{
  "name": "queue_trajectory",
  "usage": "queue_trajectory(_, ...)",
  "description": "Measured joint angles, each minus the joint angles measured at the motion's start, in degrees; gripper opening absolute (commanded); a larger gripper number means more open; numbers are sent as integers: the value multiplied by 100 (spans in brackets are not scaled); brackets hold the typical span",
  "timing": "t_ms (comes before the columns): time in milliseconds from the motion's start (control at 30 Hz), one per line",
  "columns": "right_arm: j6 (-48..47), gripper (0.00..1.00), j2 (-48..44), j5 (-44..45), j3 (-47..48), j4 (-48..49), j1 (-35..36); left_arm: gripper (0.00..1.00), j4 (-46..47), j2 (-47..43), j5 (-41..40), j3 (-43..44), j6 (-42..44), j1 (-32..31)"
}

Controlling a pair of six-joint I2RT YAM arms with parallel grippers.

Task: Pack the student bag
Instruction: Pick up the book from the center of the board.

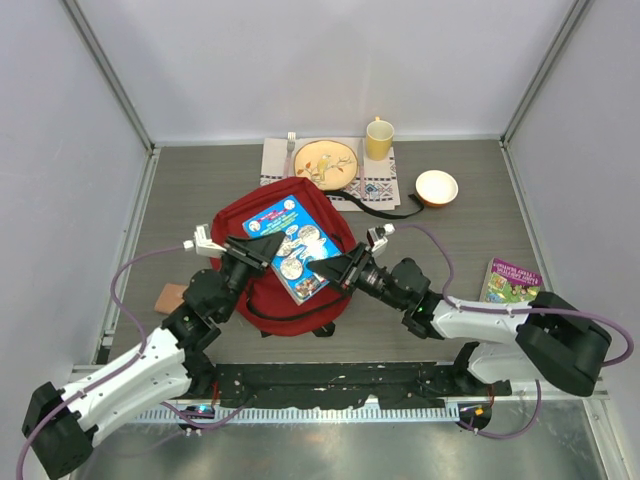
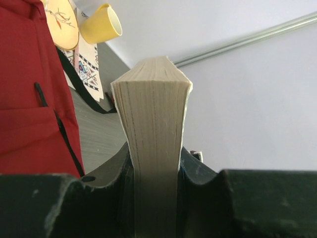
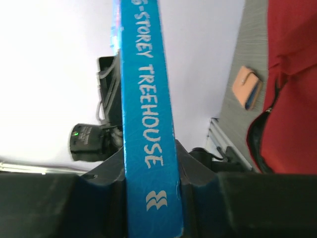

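Both arms are on the blue book, which spans the gap between the two sets of fingers, cover up and roughly level.

- The left gripper has its fingers clamped on the page edge. The left wrist view shows the paper block pinched between the pads.
- The right gripper has its fingers closed on the spine from the opposite side, and the cover touches both pads in the right wrist view.
- The student bag lies directly beneath the fingers and the book, with red fabric showing all round it. In the right wrist view, a dark zipper-edged gap sits just right of my right fingers. I take it for the mouth, but I cannot tell how wide it gapes.

Step in hand, as I read it: move the book off the bag to the table beside it.

How to do it well:
- Avoid driving both arms against one rigid object. One grip should carry and the other only steady.
- Keep the book clear of the bag while moving it across.
- Watch for a corner catching on fabric or zipper.
- Release only once the book is resting on the table.

A second book lies well outside the right fingers.
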Motion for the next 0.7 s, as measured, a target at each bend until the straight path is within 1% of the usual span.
queue_trajectory(33,74,1,15,22,0,125,7,3,28,9,-2,0,-11,7)
queue_trajectory(67,105,1,13,7,-2,223,7,8,28,9,2,0,-31,26)
queue_trajectory(100,120,1,-2,15,-4,267,9,17,66,7,15,0,-22,33)
queue_trajectory(133,125,1,-7,22,-17,297,15,41,74,-9,22,4,-2,28)
queue_trajectory(200,101,1,-103,101,-76,249,31,61,-39,-31,57,24,44,26)
queue_trajectory(233,57,1,-249,160,-129,118,42,73,-249,-37,116,87,144,24)
queue_trajectory(300,-151,1,-800,426,-210,-509,79,80,-927,-15,205,393,393,15)
queue_trajectory(333,-295,1,-1182,605,-216,-997,85,83,-1193,-2,243,546,522,13)
queue_trajectory(400,-581,1,-2100,1113,-212,-2122,85,84,-1862,61,326,999,883,11)
queue_trajectory(433,-721,1,-2616,1456,-175,-2785,85,86,-2124,125,391,1215,1075,11)
queue_trajectory(500,-927,1,-3467,2096,-55,-3993,83,86,-2592,308,564,1556,1499,11)
queue_trajectory(600,-1128,1,-4398,3014,199,-5563,55,87,-3346,911,984,2133,2267,9)
queue_trajectory(633,-1172,1,-4612,3274,267,-6026,50,91,-3528,1172,1139,2302,2503,-22)
queue_trajectory(700,-1215,1,-4990,3685,374,-6854,52,93,-3783,1679,1303,2527,2944,-232)
